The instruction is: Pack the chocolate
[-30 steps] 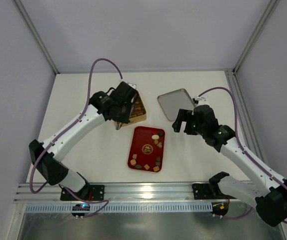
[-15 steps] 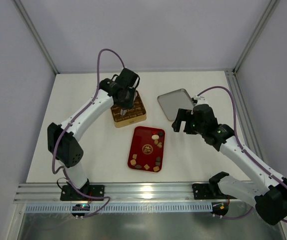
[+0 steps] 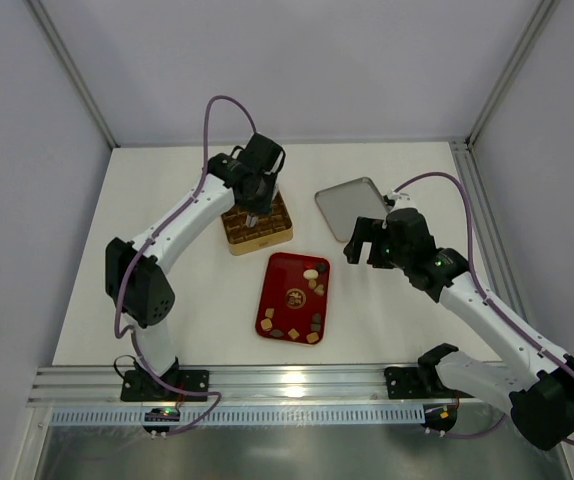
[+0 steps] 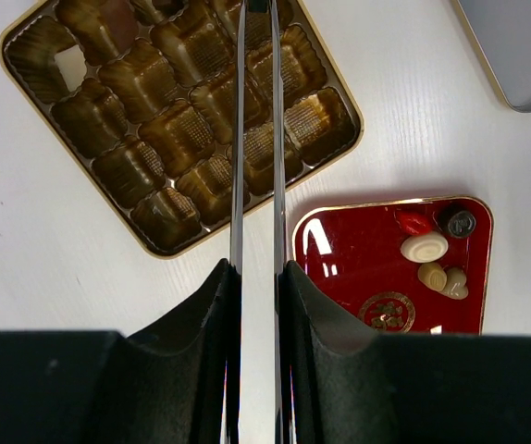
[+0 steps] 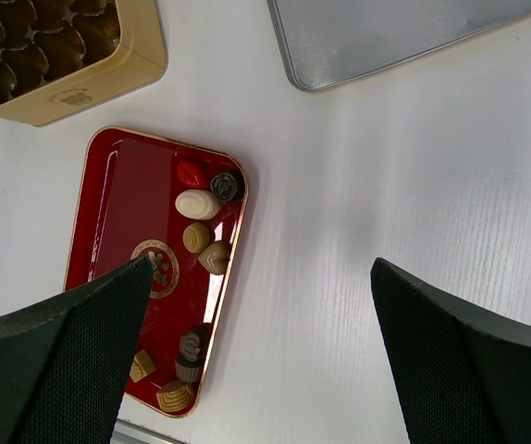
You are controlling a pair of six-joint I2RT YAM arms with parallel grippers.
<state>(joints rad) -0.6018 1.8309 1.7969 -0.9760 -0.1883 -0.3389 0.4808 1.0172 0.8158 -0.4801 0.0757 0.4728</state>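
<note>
Gold box (image 3: 259, 243) and glossy red tray (image 3: 279, 285) lie near each other on the white tabletop (image 3: 367, 330). The chocolate (image 3: 312, 272) is scattered in the tray, and the left jaws hang over the box.

Left wrist: those jaws are a narrow slit with the tips cropped, so I cannot tell whether they hold a piece. The box's cells (image 4: 178, 129) are ribbed.

Right wrist: the right jaws are spread wide and empty.

The pieces look light, smooth and brittle, so pinch them gently across the flanks.

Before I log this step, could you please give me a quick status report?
Left gripper over gold box, fingers nearly together, grasp unclear. Right gripper open, empty, right of red tray. Chocolate lying on tray. Nothing blocks the box.
</note>
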